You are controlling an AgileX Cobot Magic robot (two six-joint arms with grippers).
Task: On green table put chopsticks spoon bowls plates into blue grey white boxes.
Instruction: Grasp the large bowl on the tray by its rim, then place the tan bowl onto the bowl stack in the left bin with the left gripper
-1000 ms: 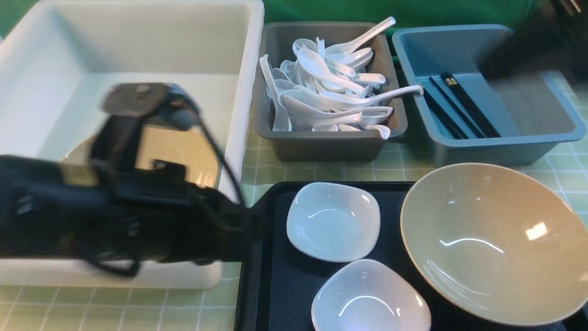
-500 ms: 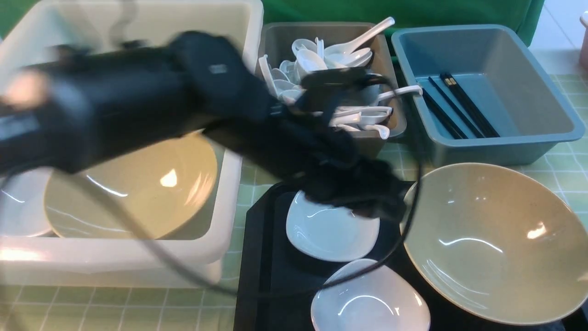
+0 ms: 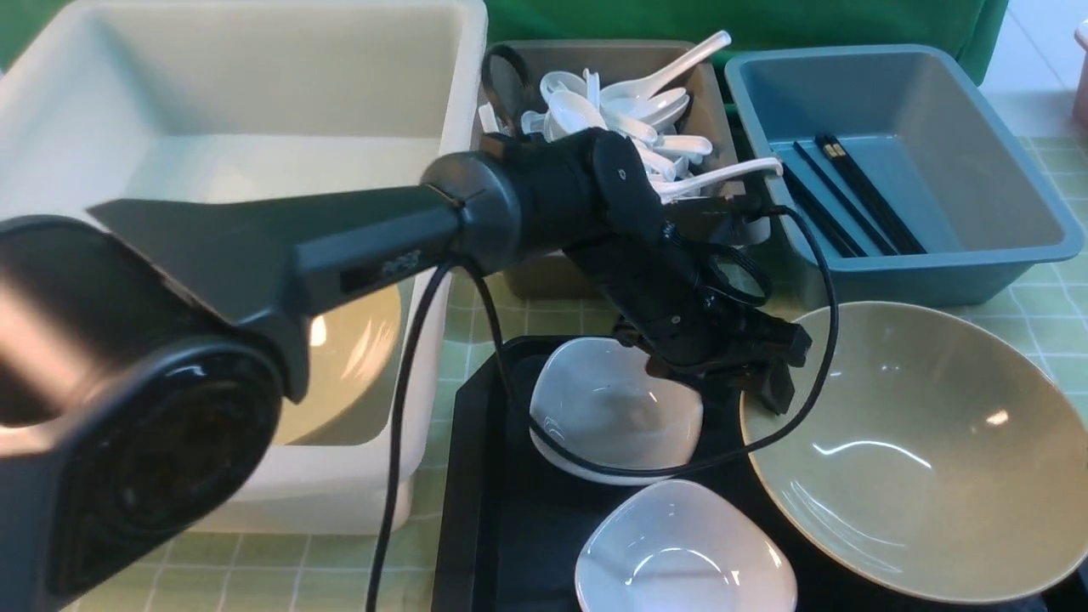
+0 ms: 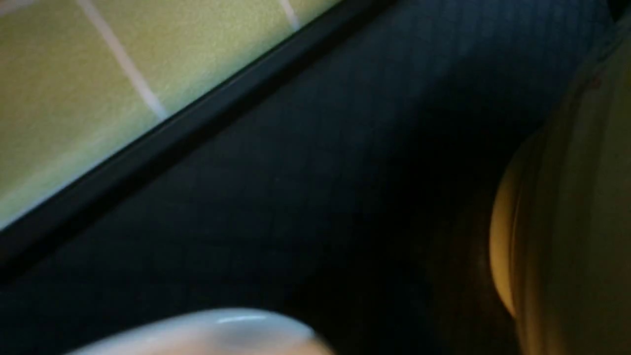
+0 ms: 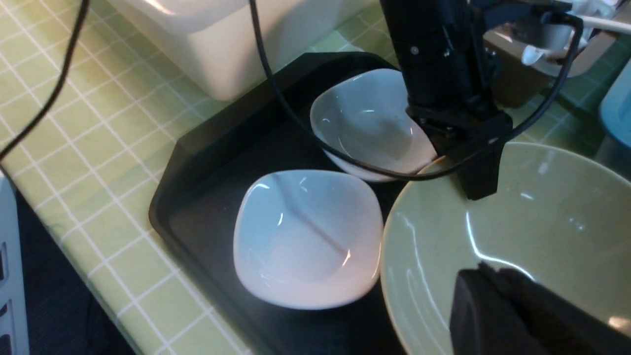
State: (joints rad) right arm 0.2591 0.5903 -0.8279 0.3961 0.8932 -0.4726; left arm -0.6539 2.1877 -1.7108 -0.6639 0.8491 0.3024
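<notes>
Though illegible, lettering (image 3: 387, 269) on left arm (image 3: 527, 195).

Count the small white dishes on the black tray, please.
2. The far white dish lies under the left arm; the near white dish lies closer to the camera. None seems hidden.

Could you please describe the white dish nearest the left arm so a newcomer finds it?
Find the black plastic tray on the green checked table. Left of its large tan ceramic bowl, take the farther small white squarish dish, toward the grey spoon box, crossed by a black cable, unlike its nearer twin.
</notes>
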